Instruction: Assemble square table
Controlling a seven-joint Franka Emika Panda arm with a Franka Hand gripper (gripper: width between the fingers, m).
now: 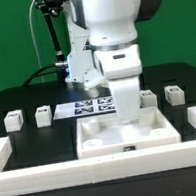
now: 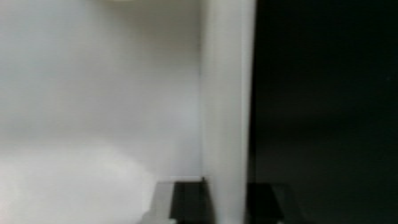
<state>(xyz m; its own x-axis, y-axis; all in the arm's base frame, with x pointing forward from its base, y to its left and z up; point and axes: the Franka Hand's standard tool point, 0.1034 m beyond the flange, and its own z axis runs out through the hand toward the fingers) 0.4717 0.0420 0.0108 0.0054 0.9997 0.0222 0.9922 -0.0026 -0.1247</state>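
The square table panel (image 1: 126, 134) lies rim-up at the front middle of the black table. In the wrist view its white inner face (image 2: 98, 100) fills one side and its upright rim wall (image 2: 228, 100) runs between my fingers. My gripper (image 1: 126, 109) (image 2: 228, 206) stands straight down over the panel's far rim. Both dark fingers (image 2: 187, 206) lie against the wall, one on each side. Two short white legs (image 1: 13, 120) (image 1: 42, 116) stand at the exterior view's left. Two more legs (image 1: 147, 99) (image 1: 173, 94) stand at its right.
The marker board (image 1: 85, 108) lies flat behind the panel, partly hidden by my arm. The long white U-shaped rail (image 1: 106, 167) runs along the front and up both sides (image 1: 0, 150). The arm's base and cables stand at the back.
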